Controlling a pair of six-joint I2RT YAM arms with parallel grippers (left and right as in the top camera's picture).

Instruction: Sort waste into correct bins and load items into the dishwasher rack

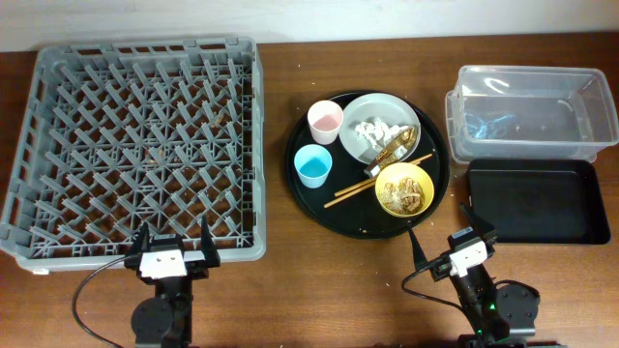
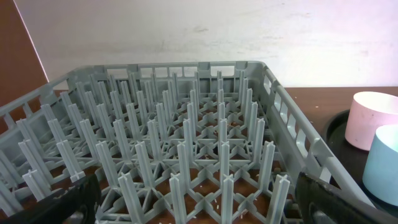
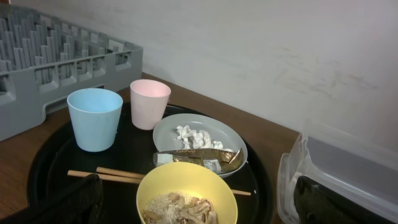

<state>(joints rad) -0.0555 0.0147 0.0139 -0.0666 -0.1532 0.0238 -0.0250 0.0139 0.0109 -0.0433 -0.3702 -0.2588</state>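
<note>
Near table front edge, my left pincer (image 1: 174, 240) is released, grasping nothing, fingers spread at front wall of dishwasher rack (image 1: 145, 46). My right pincer (image 1: 443, 230) is released, grasping nothing, just before round black tray (image 1: 298, 179). Yellow bowl (image 1: 382, 188) with food scraps (image 1: 406, 195) stands between right pincer and grey plate (image 1: 372, 108). Plate carries tissue (image 1: 372, 129) and foil wrapper (image 1: 398, 145). Chopsticks (image 1: 350, 192) lie beside bowl. Blue cup (image 1: 313, 166) and pink cup (image 1: 325, 121) stand on tray's left. Clear tub (image 1: 527, 71) and flat black tray (image 1: 532, 203) sit at right.

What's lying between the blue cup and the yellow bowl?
The wooden chopsticks lie between the blue cup and yellow bowl, on the round black tray; the overhead view shows it.
</note>
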